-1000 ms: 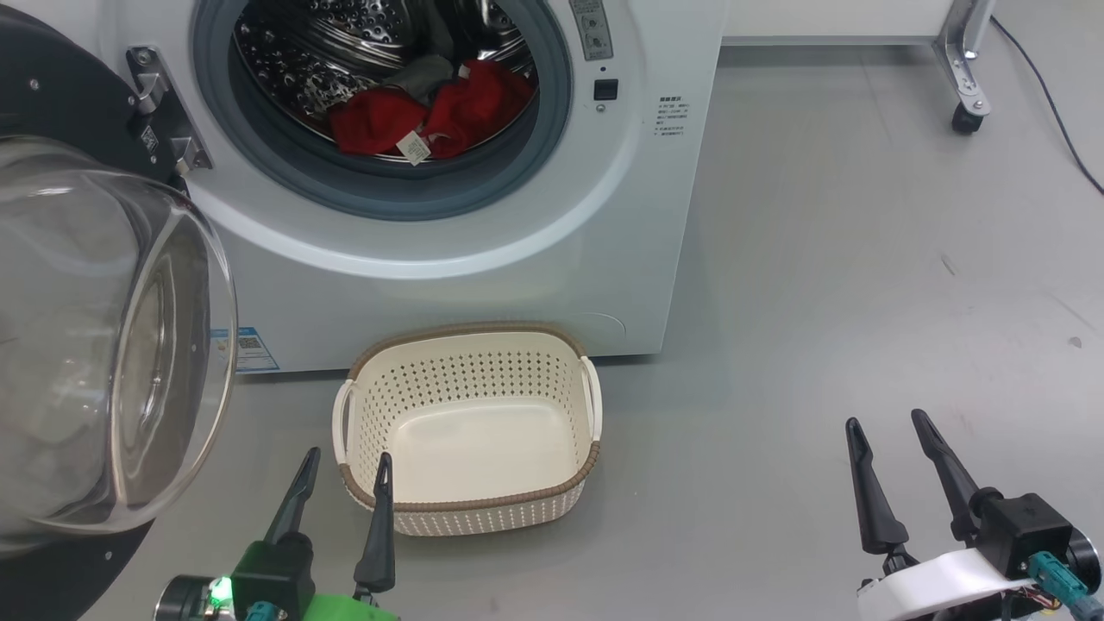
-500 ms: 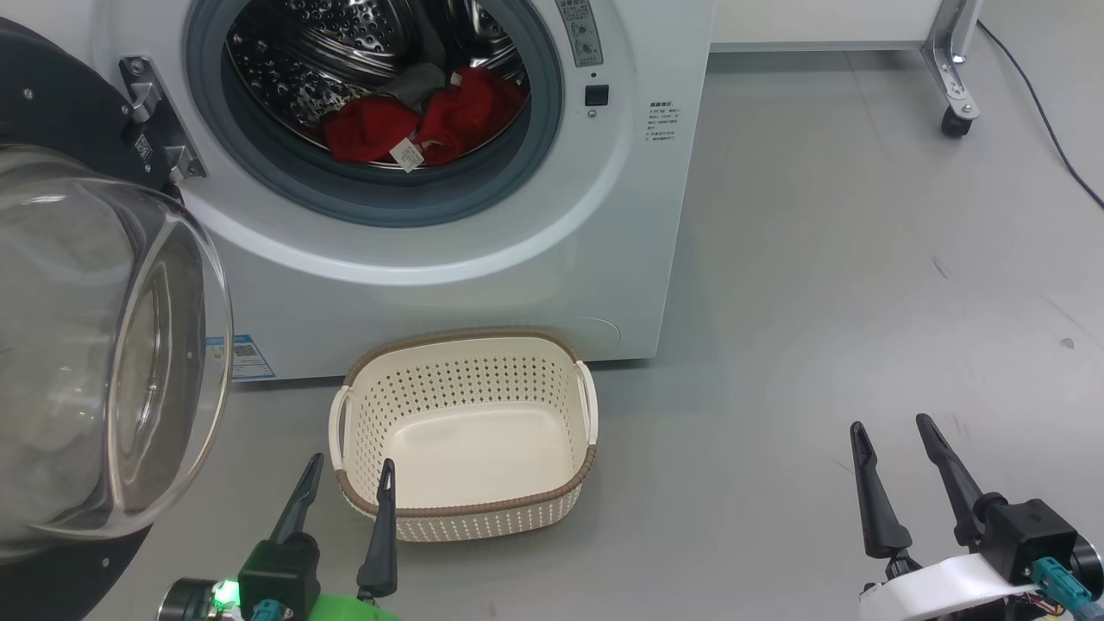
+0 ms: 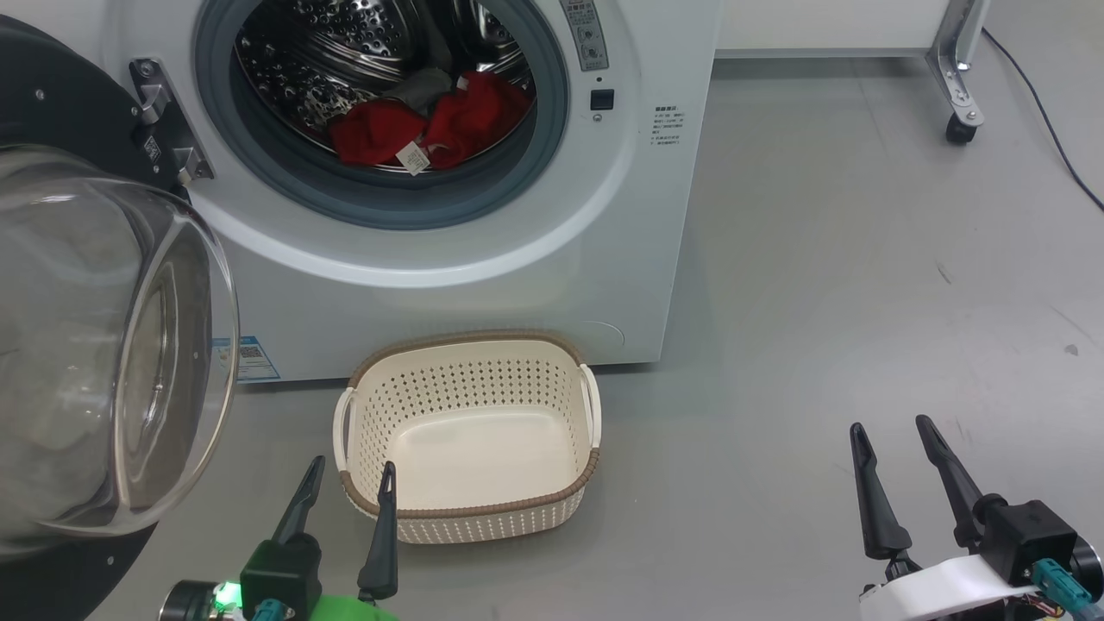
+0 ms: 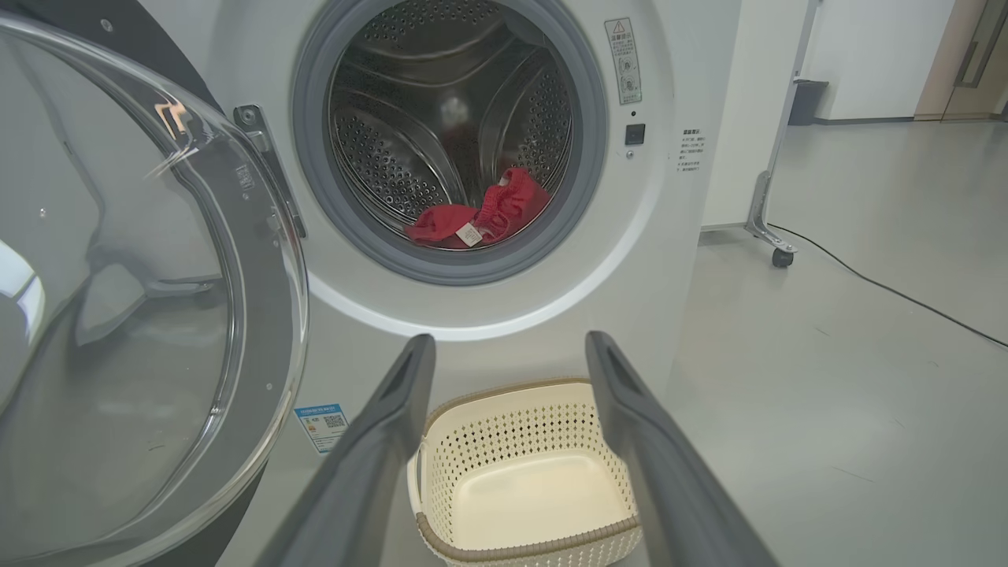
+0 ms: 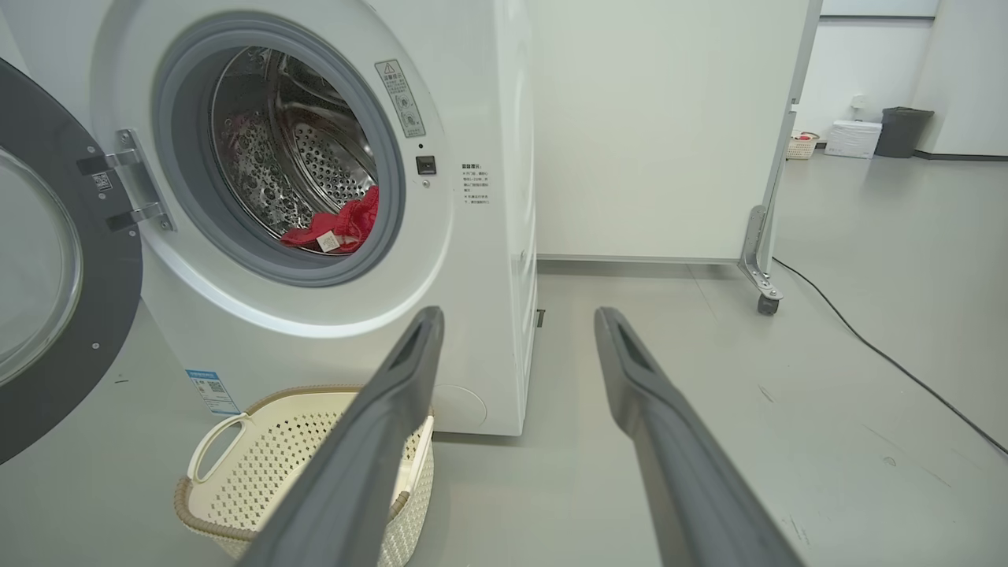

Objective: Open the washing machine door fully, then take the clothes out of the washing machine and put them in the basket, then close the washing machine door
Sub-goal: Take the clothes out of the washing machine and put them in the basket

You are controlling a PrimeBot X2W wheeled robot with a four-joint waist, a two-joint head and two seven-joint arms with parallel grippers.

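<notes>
Your left gripper [image 3: 353,463] has its two fingers spread wide, and they hold nothing. Your right gripper [image 3: 889,423] is the same, with its fingers wide apart and nothing between them. Just ahead of the left fingers, the basket [image 3: 483,522] sits on the grey floor [image 3: 819,302]. The right fingers are well off to its right. Past the basket stands the washing machine [image 3: 517,276]. The red clothes [image 3: 466,121] lie in its drum [image 3: 345,52], farther ahead. The washing machine door [image 3: 112,345] hangs open, left of the left fingers.
</notes>
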